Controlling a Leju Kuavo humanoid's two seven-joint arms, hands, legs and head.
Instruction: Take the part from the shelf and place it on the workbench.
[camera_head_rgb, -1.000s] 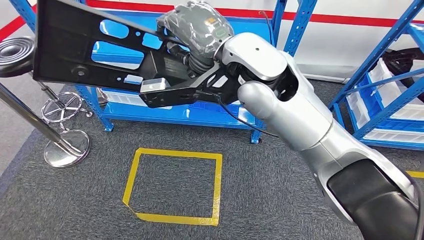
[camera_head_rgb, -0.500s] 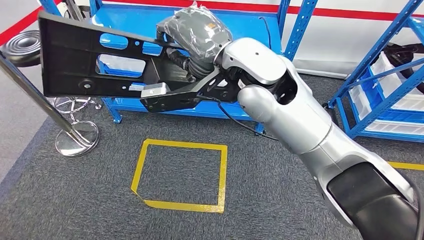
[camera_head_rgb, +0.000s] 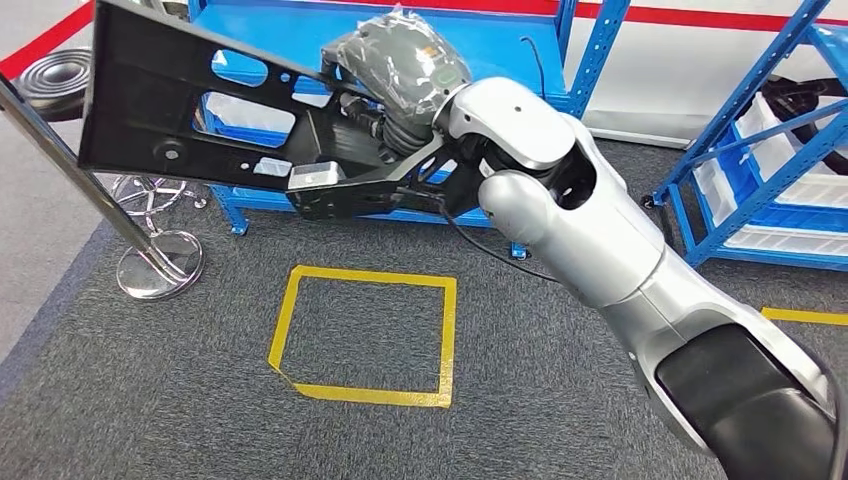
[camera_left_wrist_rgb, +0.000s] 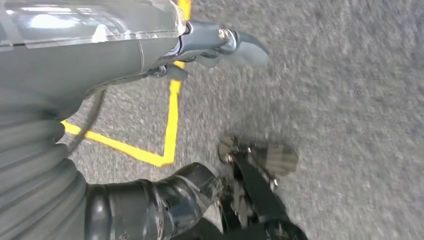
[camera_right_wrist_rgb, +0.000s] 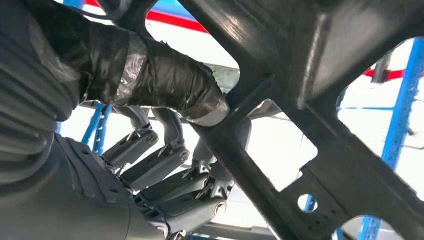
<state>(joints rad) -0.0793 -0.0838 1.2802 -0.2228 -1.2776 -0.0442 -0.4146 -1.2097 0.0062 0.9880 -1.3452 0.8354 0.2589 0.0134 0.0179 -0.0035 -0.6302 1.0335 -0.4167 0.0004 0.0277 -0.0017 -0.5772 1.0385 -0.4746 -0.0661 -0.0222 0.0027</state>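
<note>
Your right hand (camera_head_rgb: 385, 95) is gripping the part (camera_head_rgb: 190, 125), whose long side is sticking out toward the frame's upper left. Your left hand (camera_left_wrist_rgb: 220, 42) is holding nothing.

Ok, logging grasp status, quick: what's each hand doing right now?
Left hand: holding nothing.
Right hand: holding the black part.

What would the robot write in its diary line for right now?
stage: carrying | right hand: grips black part, held up off the floor | left hand: holds nothing, over carpet | workbench: unseen
</note>
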